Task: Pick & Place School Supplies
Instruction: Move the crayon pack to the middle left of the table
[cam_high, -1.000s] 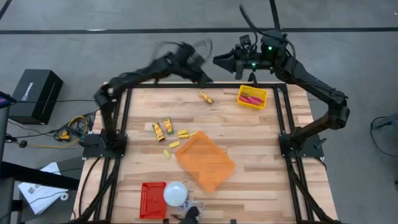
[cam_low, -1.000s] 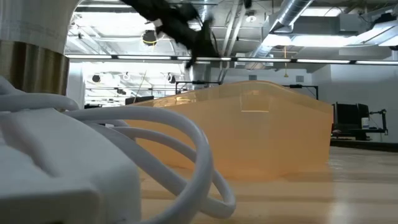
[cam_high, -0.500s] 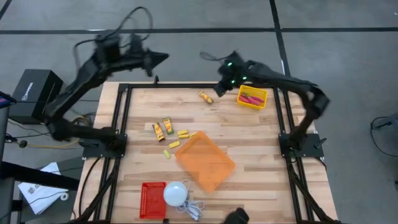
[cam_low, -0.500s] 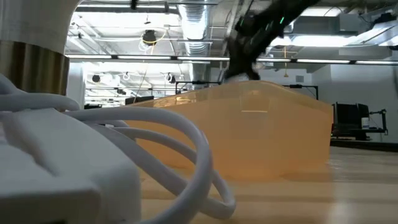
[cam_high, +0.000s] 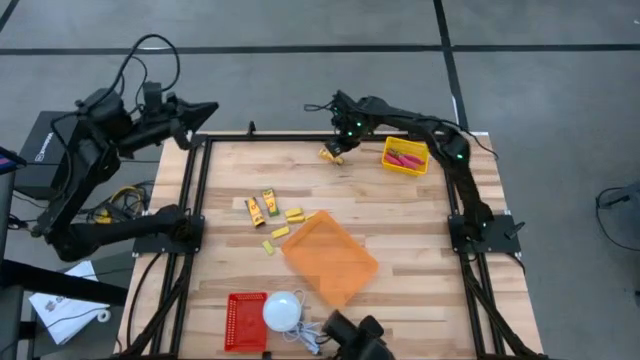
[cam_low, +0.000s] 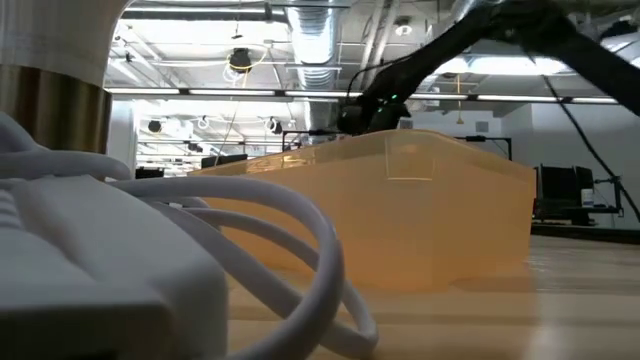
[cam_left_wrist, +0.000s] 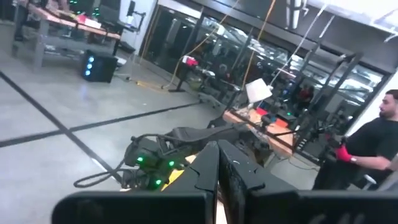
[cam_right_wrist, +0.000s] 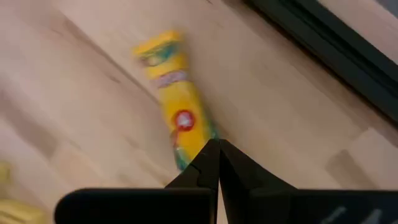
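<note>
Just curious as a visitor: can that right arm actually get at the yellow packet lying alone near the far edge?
Probably yes. The right hand is already down at the lone packet, fingers shut, and nothing lies between them on the table.

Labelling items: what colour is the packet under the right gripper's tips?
Yellow, with a red round mark and green print; packet shows best in the right wrist view.
</note>
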